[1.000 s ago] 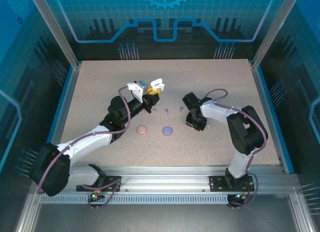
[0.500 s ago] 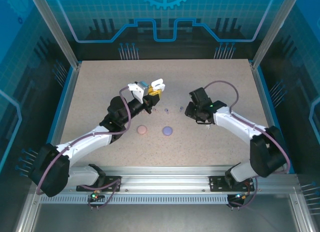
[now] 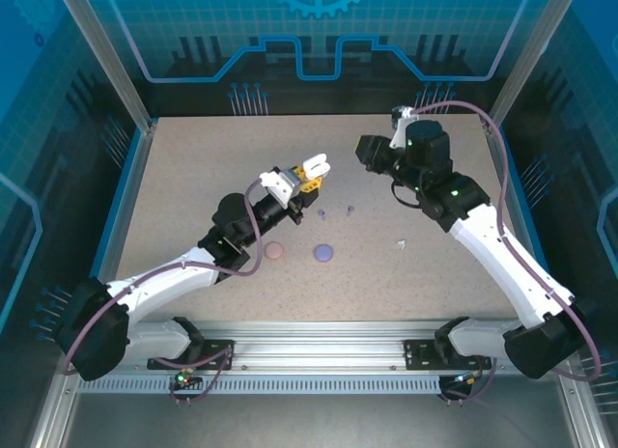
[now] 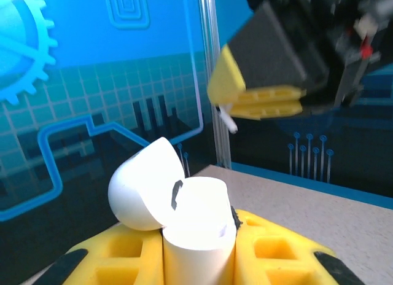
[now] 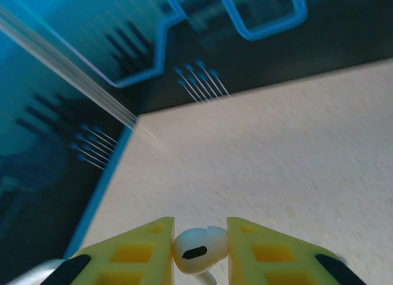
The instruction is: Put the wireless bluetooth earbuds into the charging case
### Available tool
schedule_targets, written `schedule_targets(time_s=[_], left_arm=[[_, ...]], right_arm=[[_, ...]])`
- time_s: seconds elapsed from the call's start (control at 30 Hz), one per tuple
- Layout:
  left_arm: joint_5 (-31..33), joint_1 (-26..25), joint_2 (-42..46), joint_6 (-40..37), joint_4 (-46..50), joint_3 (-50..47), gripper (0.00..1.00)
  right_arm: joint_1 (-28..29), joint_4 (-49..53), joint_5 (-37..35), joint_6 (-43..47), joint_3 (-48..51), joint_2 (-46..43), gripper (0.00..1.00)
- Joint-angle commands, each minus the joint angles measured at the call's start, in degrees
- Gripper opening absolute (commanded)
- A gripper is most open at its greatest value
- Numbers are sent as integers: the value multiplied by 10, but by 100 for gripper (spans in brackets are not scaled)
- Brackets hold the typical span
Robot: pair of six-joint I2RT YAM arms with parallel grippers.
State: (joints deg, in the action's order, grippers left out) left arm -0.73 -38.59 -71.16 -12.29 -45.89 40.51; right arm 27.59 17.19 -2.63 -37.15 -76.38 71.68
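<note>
Pink case (image 3: 275, 250), purple case (image 3: 323, 252) dot mid-table (image 3: 367, 274) (rest open).

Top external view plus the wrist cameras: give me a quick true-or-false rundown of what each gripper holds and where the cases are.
1. The left gripper holds the white charging case with its lid open. True.
2. The right gripper is empty. False: it is shut on a white earbud.
3. The pink case and the purple case lie on the table. True.
4. The white earbud sits inside the white charging case. False: it is between the right gripper's fingers, apart from the case.
</note>
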Motion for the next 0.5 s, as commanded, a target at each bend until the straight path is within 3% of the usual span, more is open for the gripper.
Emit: schedule_targets(time_s=[0.0, 0.2, 0.47], left_arm=[[58, -9, -21, -41, -70, 31, 0], [113, -11, -62, -19, -109, 68, 0], [123, -12, -93, 12, -107, 107, 0]], right_arm=[[2, -59, 52, 34, -17, -12, 25], [23, -167, 78, 47, 16, -27, 25], [47, -288, 74, 9, 76, -31, 25]])
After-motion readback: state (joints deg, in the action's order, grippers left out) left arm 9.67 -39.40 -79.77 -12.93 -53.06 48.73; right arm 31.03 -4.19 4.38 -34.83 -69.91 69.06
